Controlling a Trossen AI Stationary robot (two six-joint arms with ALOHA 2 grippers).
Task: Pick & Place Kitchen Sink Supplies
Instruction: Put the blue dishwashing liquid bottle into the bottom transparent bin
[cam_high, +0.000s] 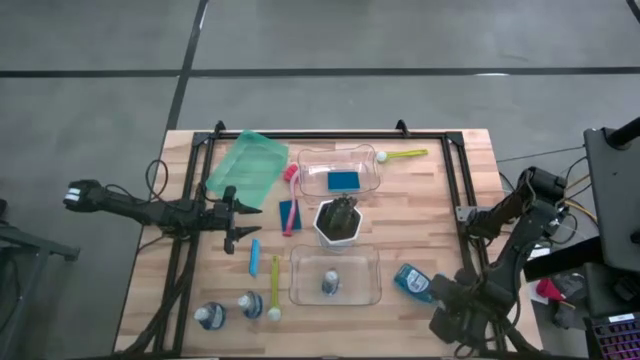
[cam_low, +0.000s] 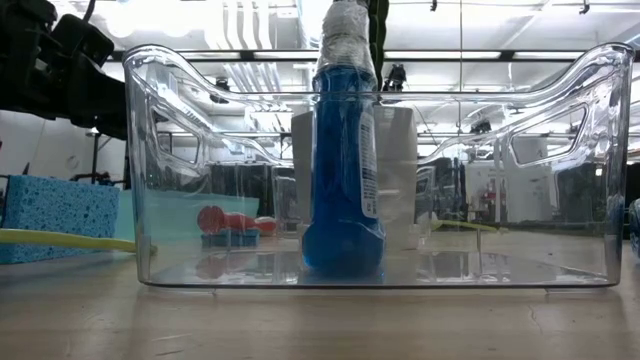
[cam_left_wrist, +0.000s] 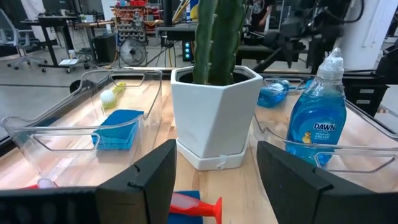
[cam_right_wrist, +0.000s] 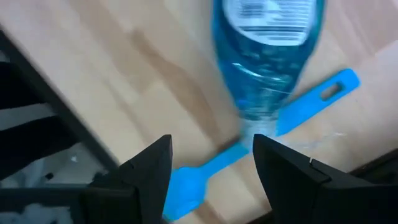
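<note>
My right gripper (cam_right_wrist: 211, 168) hangs open, pointing down, over a clear bottle of blue liquid (cam_right_wrist: 267, 56) that lies on its side at the table's near right (cam_high: 413, 282), across a blue spatula (cam_right_wrist: 283, 121). The fingers touch neither. My left gripper (cam_left_wrist: 214, 180) waits open at the table's left (cam_high: 236, 216), facing the white pot (cam_left_wrist: 214, 112). A second bottle (cam_high: 330, 284) stands upright in the near clear bin (cam_high: 300, 275). A blue sponge (cam_high: 343, 181) lies in the far bin (cam_high: 310, 165).
Near the front left stand two more bottles (cam_high: 209, 316) (cam_high: 250, 305) beside a yellow brush (cam_high: 275, 290) and a blue sponge (cam_high: 255, 257). A pink brush (cam_high: 291, 195) and blue sponge (cam_high: 285, 214) lie left of the pot. A green tray (cam_high: 245, 165) and green brush (cam_high: 405, 155) are farther back.
</note>
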